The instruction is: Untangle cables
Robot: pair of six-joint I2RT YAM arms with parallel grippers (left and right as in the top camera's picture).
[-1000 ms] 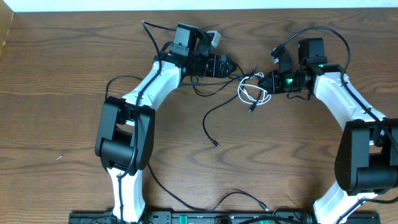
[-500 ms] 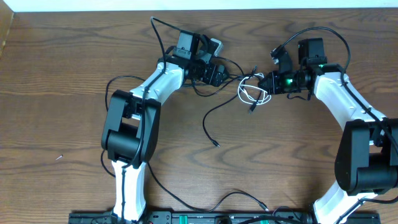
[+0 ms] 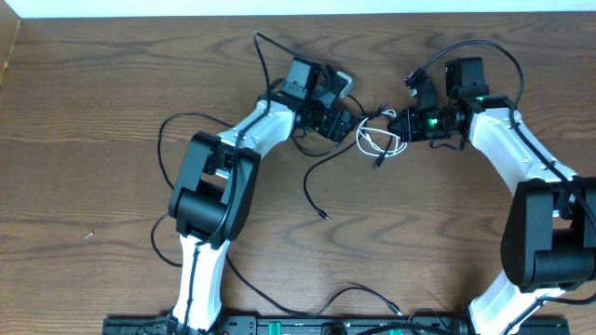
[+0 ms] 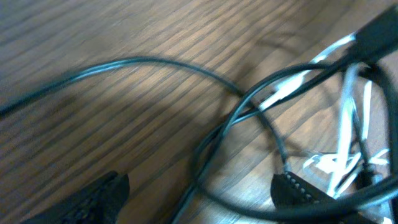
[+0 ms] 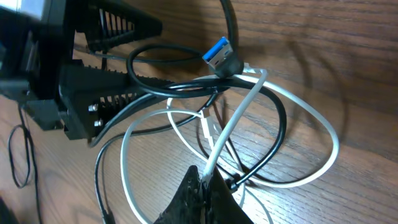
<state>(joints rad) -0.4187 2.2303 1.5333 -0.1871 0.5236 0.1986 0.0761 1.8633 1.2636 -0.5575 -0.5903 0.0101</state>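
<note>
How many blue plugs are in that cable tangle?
1: the blue plug lies at the top of the right wrist view, beside the white cable pinched in the right gripper. Others may be hidden.

We see a table of brown wood, its grain plain, its finish a low satin sheen. The white cable wears a smooth plastic jacket that catches the light. The black cable is smooth too, but duller, with a faint gloss. The USB plug shows a bright blue plastic tip. On the left gripper we find fingers of matt black plastic, ribbed. The left arm has a glossy white shell.
</note>
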